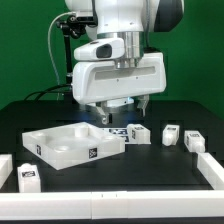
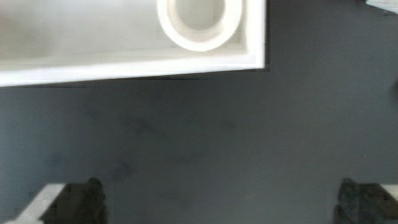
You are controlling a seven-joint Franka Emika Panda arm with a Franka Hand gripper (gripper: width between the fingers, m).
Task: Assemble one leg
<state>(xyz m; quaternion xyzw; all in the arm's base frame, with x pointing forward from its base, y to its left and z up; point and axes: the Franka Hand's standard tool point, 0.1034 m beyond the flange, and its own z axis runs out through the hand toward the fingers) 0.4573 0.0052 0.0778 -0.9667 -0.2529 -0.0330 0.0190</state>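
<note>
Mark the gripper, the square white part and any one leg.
gripper (image 1: 120, 110): exterior view, midway between fingertips.
square white part (image 1: 60, 156): exterior view, front wall.
leg (image 1: 136, 132): exterior view, tagged side.

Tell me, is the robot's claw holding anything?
Nothing. The gripper is open: its two fingers stand wide apart with only bare table between them. The white tray lies beyond the fingertips, apart from them.

My black table carries a white square tray part near its middle. Beside it stand the first leg, second leg and third leg. The fourth leg sits near the front edge. A white edge bar lies along the edge at the exterior view's right.
</note>
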